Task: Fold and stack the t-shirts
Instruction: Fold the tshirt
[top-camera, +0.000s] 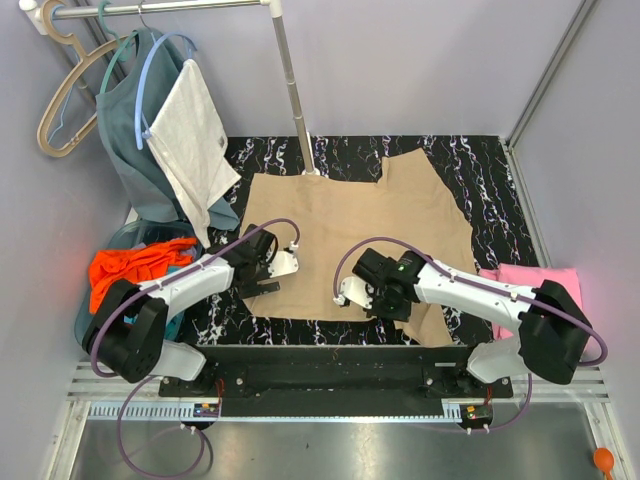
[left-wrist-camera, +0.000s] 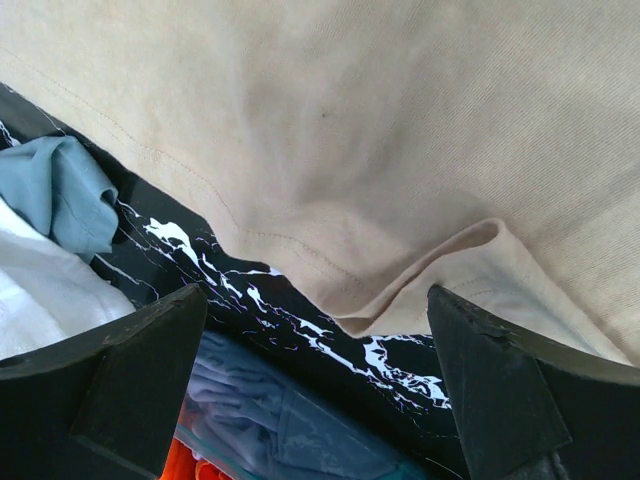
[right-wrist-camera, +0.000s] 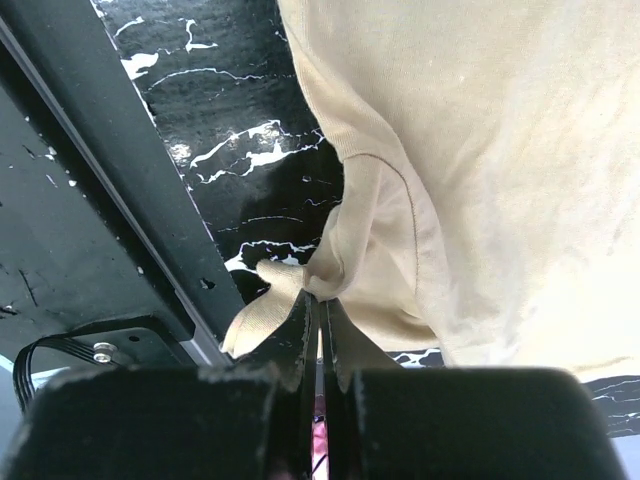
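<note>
The tan t-shirt lies spread on the black marbled table. My right gripper is shut on the tan shirt's near edge; in the right wrist view a bunch of tan cloth is pinched between the closed fingers. My left gripper is open and empty at the shirt's left edge; its view shows the tan hem between the wide-apart fingertips. A folded pink t-shirt lies at the right. An orange t-shirt sits in the bin. A teal shirt hangs at the back left.
A blue bin stands at the table's left edge. A clothes rack pole rises at the back, with hangers and a white-grey cloth. The table's metal front rail runs close to the right gripper.
</note>
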